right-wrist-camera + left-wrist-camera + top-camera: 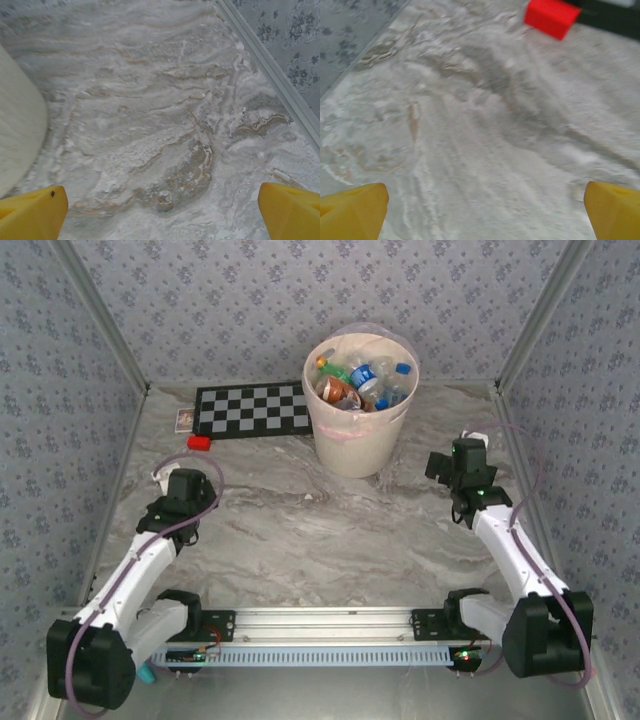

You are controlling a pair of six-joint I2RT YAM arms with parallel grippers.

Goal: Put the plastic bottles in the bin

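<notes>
Left gripper (485,212): jaws wide apart, holding nothing, over the tabletop (320,540) toward its left edge, red block (551,18) ahead. Right gripper (162,212): also wide and empty, near the right edge, beside the bin (352,445). The bin stands upright at far centre, with the plastic bottles (360,382) heaped inside to the rim. Judgement: binning looks finished. Next move calls only for parking the arms.

Bright, even light; wrist cams slightly blurry.

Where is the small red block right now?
In the top external view the red block lies on the table at the back left, by the near-left corner of the checkerboard, well left of the bin.
</notes>
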